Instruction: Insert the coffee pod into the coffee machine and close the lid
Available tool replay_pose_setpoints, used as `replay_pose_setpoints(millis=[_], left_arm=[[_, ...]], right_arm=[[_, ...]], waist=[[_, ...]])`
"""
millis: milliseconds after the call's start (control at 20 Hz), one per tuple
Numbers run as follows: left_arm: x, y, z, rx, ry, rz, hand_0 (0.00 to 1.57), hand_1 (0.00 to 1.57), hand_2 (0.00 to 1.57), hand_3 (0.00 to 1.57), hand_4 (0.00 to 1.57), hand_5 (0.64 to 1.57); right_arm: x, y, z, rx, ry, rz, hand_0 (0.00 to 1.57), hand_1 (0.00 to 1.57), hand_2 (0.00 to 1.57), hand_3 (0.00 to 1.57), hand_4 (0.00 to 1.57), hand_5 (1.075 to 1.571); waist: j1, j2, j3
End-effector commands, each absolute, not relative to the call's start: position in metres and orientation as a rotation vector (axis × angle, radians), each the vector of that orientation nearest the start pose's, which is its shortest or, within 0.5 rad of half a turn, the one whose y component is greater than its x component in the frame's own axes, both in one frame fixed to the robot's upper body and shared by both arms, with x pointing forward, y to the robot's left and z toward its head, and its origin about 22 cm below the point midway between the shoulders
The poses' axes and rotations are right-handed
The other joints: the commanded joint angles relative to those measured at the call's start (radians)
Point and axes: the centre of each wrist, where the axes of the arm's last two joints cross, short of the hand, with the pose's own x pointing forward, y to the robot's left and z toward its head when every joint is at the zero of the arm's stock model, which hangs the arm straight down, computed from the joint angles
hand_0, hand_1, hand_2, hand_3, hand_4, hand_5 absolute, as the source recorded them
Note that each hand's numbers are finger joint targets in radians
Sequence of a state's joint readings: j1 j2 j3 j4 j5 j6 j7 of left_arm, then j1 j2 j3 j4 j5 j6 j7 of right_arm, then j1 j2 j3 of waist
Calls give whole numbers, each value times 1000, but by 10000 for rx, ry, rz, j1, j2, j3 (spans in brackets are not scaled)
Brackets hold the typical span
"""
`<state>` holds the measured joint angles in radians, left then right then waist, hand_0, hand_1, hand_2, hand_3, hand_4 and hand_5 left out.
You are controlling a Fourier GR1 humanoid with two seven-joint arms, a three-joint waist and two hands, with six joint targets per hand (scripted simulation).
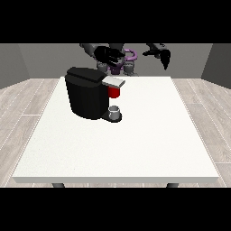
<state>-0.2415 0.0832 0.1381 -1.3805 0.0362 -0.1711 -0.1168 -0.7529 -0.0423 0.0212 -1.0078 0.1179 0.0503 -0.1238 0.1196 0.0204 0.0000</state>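
Observation:
The black coffee machine (88,92) stands on the white table (117,144), left of the middle. Its silver lid (113,81) lies nearly flat over a red part (114,92), which may be the pod. A small grey cup (115,111) sits on the machine's base below the red part. The hand at the view's left (108,55) hovers above and behind the machine, fingers relaxed, holding nothing. The hand at the view's right (161,54) hangs in the air off to the right, fingers pointing down, also holding nothing. Neither hand touches the machine.
The robot's torso (122,61) is behind the table's far edge. Wooden floor surrounds the table. White tabletop stretches in front of and to the right of the machine.

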Motion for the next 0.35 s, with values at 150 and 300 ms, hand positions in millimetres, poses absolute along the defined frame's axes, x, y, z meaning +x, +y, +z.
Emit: replay_pose_setpoints(millis=[150,300], left_arm=[[290,280,-13,-369,-16905,-494,0,0,0,0,192,1571],[268,260,-26,-335,-16103,-373,0,0,0,0,192,1571]], right_arm=[[353,-128,49,3319,-17994,3574,0,0,0,0,286,1571],[321,-150,-5,2790,-16823,2728,0,0,0,0,157,1571]], waist=[[-1036,-623,-2],[-1120,-1518,4]])
